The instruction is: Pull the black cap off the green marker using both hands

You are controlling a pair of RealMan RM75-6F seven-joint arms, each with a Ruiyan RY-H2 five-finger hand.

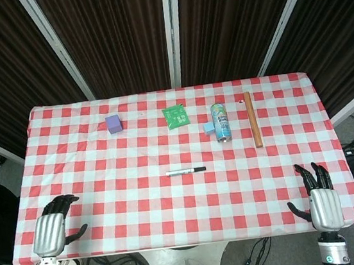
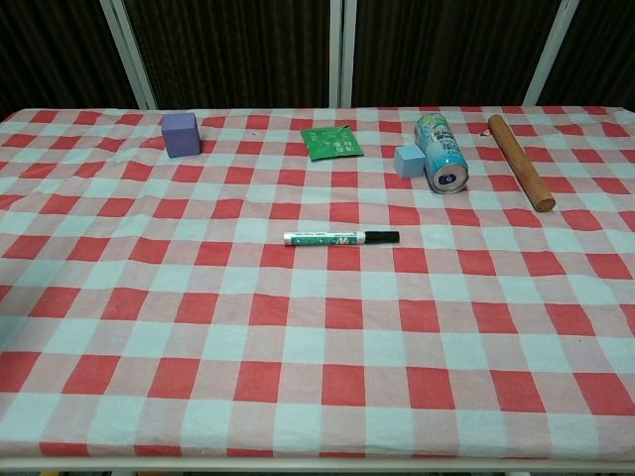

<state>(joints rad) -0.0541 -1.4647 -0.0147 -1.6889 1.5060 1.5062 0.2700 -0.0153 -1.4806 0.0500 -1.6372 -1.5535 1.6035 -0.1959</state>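
Head view shows the green marker (image 1: 182, 171) lying crosswise between both hands, ahead of each, black cap (image 1: 199, 168) toward the right hand (image 1: 318, 196); left hand (image 1: 54, 226) seems about equally far; both empty, fingers apart.

colours and patterns on the table

tablecloth (image 2: 198, 327): red-and-white check. marker (image 2: 327, 238): white barrel with green print, black cap (image 2: 385, 237). cube (image 2: 181, 134): purple. packet (image 2: 331, 141): green. small block (image 2: 408, 161): light blue. can (image 2: 440, 149): pale blue-green, printed. rod (image 2: 520, 161): brown wood. left hand (image 1: 52, 230) and right hand (image 1: 322, 200): silver backs, black fingers.
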